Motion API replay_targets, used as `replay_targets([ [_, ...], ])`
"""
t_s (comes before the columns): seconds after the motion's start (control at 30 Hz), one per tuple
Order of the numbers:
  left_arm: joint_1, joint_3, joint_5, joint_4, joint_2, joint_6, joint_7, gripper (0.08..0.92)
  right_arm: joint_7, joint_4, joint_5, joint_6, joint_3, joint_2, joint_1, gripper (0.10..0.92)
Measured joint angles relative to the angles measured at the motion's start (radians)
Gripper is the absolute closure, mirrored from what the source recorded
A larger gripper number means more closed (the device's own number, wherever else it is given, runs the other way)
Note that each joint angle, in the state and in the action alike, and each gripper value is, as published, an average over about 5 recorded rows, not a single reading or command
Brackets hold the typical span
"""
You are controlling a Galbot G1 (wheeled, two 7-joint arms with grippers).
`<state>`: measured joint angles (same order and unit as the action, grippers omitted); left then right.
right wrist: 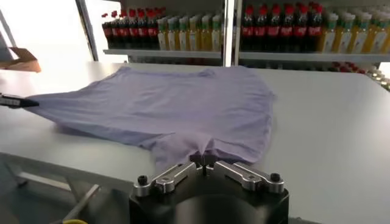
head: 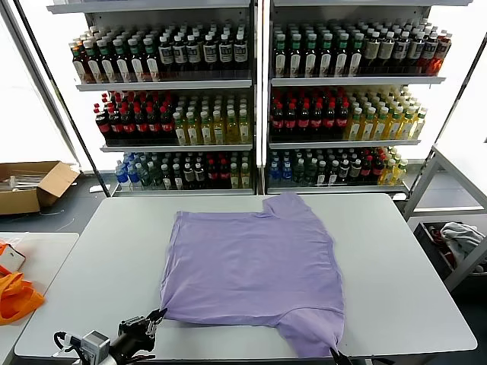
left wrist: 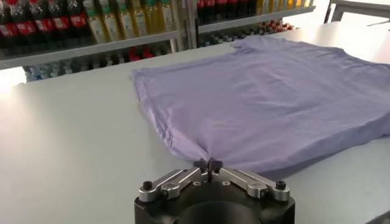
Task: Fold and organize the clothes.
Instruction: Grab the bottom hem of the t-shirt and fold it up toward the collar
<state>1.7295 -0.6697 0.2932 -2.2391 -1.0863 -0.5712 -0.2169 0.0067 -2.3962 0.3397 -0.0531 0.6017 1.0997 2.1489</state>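
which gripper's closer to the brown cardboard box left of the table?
Left. The left gripper pinches the lavender T-shirt's near-left corner on the cardboard box's side; the right gripper pinches its near-right sleeve.

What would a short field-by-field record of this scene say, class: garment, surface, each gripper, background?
garment: light purple short-sleeved soft fabric T-shirt, spread flat, no print showing
surface: white rectangular table
left gripper: shut on the T-shirt's near left corner
right gripper: shut on the T-shirt's near right edge, by a sleeve
background: shelves of drink bottles
side items: brown cardboard box on the floor, orange item at left
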Motion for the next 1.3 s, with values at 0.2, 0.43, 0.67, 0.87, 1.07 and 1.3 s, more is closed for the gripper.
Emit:
replay_targets([
  [0.2, -0.057, 0.004, 0.025, 0.024, 0.005, 0.016, 0.003, 0.911, 0.024, 0.036, 0.063, 0.003, -0.031, 0.002, -0.161, 0.917],
  [0.43, -0.170, 0.027, 0.057, 0.075, 0.001, 0.027, 0.002, 0.911, 0.040, 0.122, 0.116, 0.000, -0.082, 0.008, -0.392, 0.917],
  [0.67, -0.302, 0.058, 0.077, 0.154, -0.002, 0.024, -0.007, 0.911, 0.046, 0.241, 0.152, -0.013, -0.141, -0.010, -0.622, 0.917],
  [0.87, -0.414, 0.087, 0.100, 0.244, -0.008, 0.018, -0.012, 0.911, 0.040, 0.374, 0.157, -0.028, -0.206, -0.013, -0.794, 0.917],
  [1.07, -0.514, 0.121, 0.109, 0.349, -0.024, 0.021, -0.018, 0.908, 0.045, 0.518, 0.135, -0.064, -0.281, 0.000, -0.950, 0.852],
  [1.3, -0.571, 0.129, 0.100, 0.450, -0.037, 0.034, -0.020, 0.768, 0.063, 0.602, 0.104, -0.121, -0.323, 0.001, -1.044, 0.653],
])
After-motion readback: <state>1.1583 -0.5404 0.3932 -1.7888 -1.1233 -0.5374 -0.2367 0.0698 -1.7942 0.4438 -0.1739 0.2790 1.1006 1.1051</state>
